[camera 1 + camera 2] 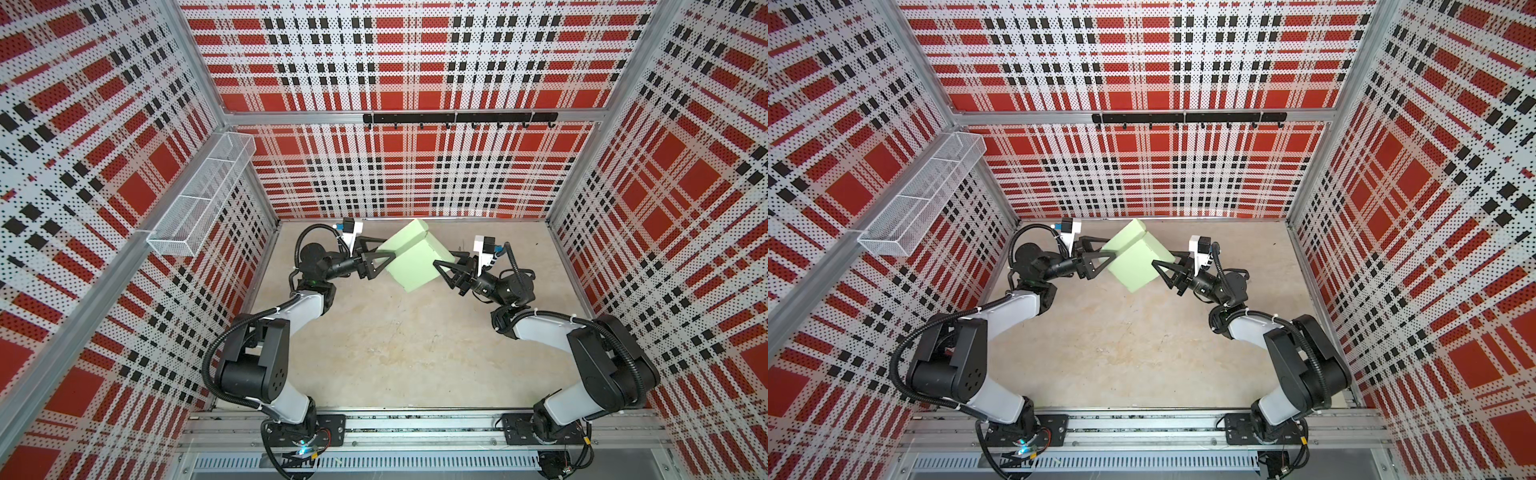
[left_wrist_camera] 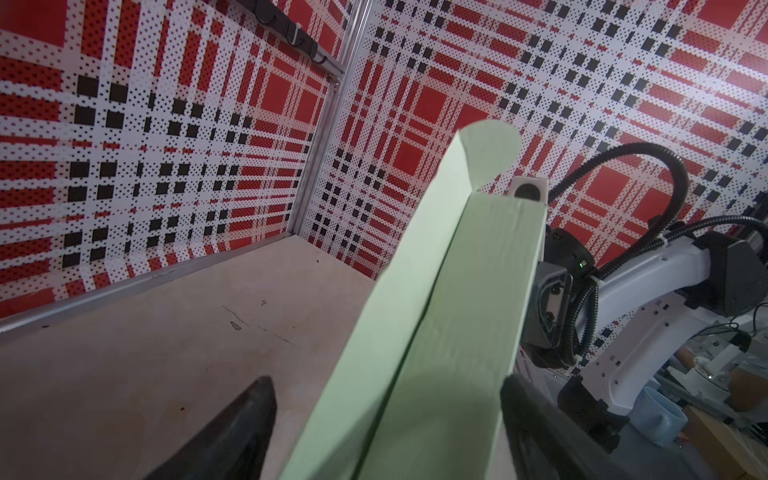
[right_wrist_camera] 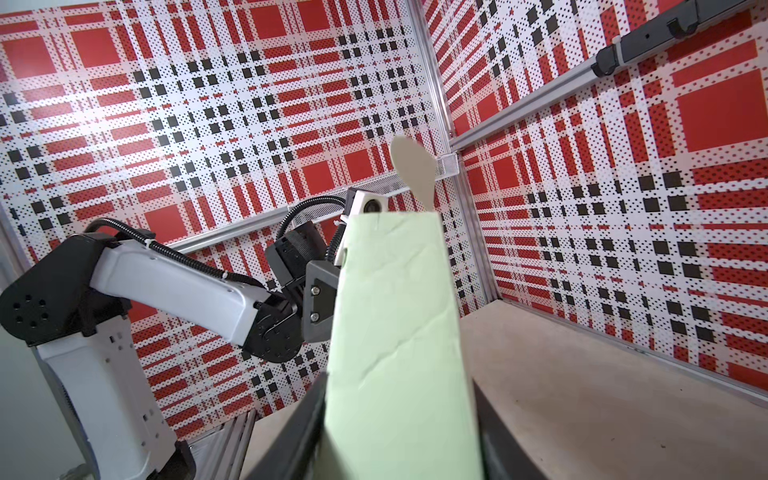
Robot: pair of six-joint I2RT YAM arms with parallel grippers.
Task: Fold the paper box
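Plaid perforated walls (image 1: 415, 174), beige surface (image 1: 395, 365). The paper box (image 1: 415, 266) hangs in the air near the back wall, between both arms and clear of the surface. The body looks formed into a deep rectangular box. Not done: one long panel (image 1: 405, 236) stands off the body along a seam, and the rounded tab (image 2: 490, 145) at its end sticks out untucked. Your right gripper (image 1: 439, 270) is clamped on one end of the box, carrying it. Your left gripper (image 1: 388, 250) has its jaws wide, straddling the other end, with one finger (image 2: 232, 432) clear of the card. I'd call it late-stage. What's left is to close the panel and tuck the tab.
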